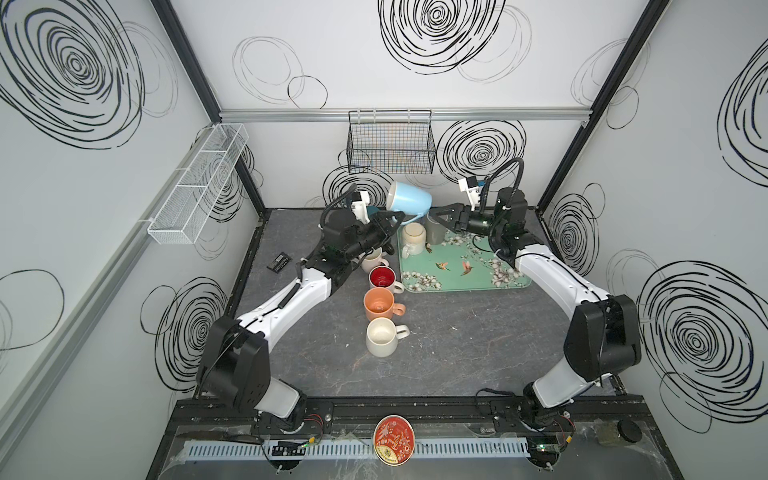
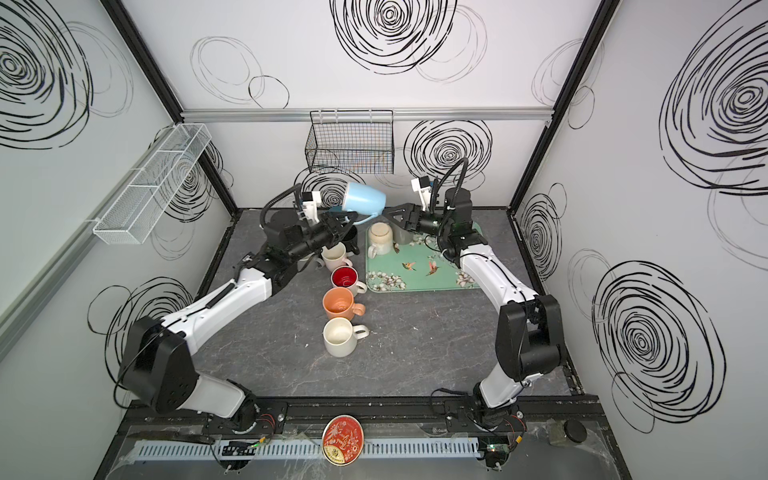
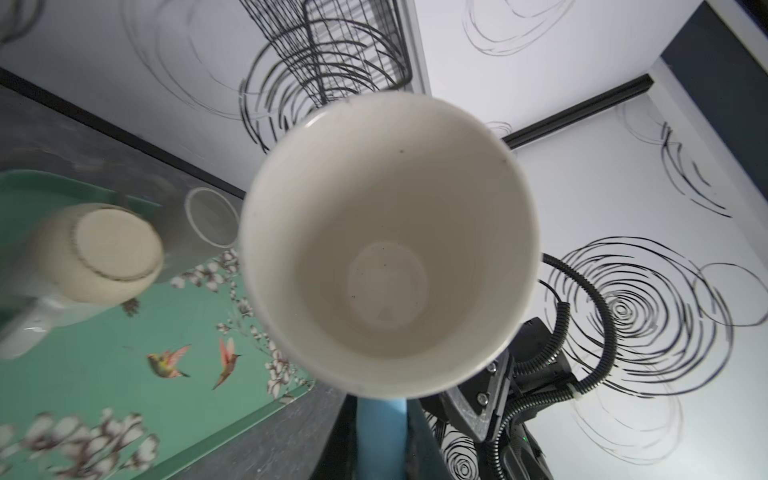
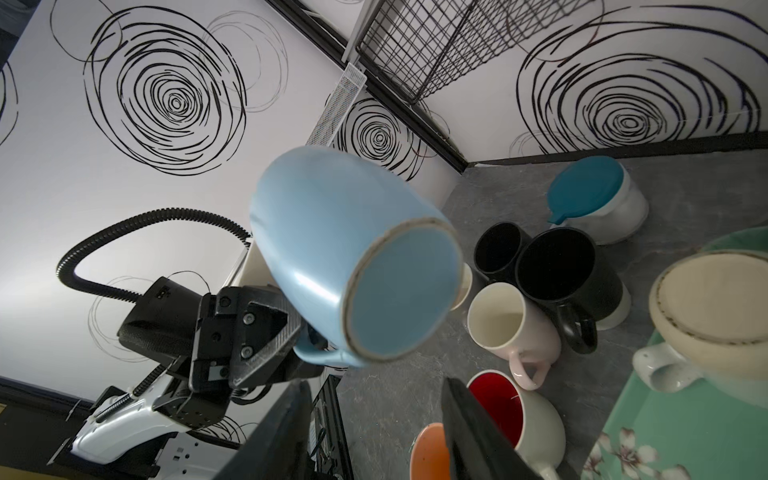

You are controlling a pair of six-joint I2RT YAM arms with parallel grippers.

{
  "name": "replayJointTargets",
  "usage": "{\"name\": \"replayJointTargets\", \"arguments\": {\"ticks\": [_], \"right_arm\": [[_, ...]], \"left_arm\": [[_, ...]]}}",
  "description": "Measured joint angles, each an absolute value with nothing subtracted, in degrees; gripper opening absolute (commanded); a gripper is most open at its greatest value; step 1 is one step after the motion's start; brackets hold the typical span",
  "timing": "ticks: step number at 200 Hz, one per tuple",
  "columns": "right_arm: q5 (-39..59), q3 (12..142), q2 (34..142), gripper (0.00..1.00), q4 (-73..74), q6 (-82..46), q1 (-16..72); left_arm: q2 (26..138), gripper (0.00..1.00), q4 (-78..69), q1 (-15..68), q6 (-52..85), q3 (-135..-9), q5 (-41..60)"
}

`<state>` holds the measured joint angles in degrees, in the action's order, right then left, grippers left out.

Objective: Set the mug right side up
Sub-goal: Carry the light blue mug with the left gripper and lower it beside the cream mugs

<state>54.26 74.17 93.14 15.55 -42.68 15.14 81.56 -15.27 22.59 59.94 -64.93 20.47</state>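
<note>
Grey bench, swirl-papered walls: blue mug aloft on its side between the arms, left gripper fingers pinching its handle, right gripper fingers parted, empty; judged mid-flip, next needs rolling mouth-up, then lowering.

So, my two arms are basically twins. The left arm and right arm both wear glossy white shells on the long links, with chunky matte-black joint housings in between. A ribbed black hose runs off each wrist, next to a small white camera mount. The left gripper has flat black triangular fingers with a woven carbon-looking texture and tiny silver screws. The right gripper is the same black wedge shape. Thin red and black wires loop out at my bases.
</note>
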Motion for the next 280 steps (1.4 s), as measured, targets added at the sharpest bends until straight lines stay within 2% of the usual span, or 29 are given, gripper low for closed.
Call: {"name": "replayJointTargets", "arguments": {"ticks": [39, 66, 105, 145, 174, 194, 263, 280], "right_arm": [[52.47, 74.17, 93.14, 0.55, 11.6, -40.58, 14.5], [52.4, 74.3, 93.3, 0.55, 9.91, -40.16, 14.52], [52.45, 74.61, 94.17, 0.55, 8.6, -40.18, 14.79], [52.49, 74.56, 94.48, 0.55, 6.63, -40.01, 14.85], [52.64, 74.02, 94.45, 0.55, 5.61, -39.72, 14.81], [52.64, 73.23, 94.35, 0.55, 3.66, -39.29, 14.41], [52.9, 70.48, 92.62, 0.55, -2.42, -38.09, 10.44], [52.9, 70.46, 92.62, 0.54, -2.79, -38.06, 9.58]], "left_arm": [[71.05, 0.0, 10.94, 16.05, 46.02, -64.95, 8.54], [67.37, 0.0, 26.59, 15.22, 40.34, -64.86, -2.22], [62.98, 0.0, 36.18, 16.51, 39.83, -57.93, -12.21], [63.64, 0.0, 38.39, 22.83, 43.94, -52.1, -19.92], [69.08, 0.0, 36.25, 27.09, 48.64, -50.98, -24.64], [73.69, 0.04, 33.3, 28.49, 51.81, -50.98, -26.94], [86.87, 0.02, 30.26, 31.83, 61.89, -53.45, -32.95], [88.64, 0.07, 30.0, 32.16, 64.36, -54.26, -33.56]]}}
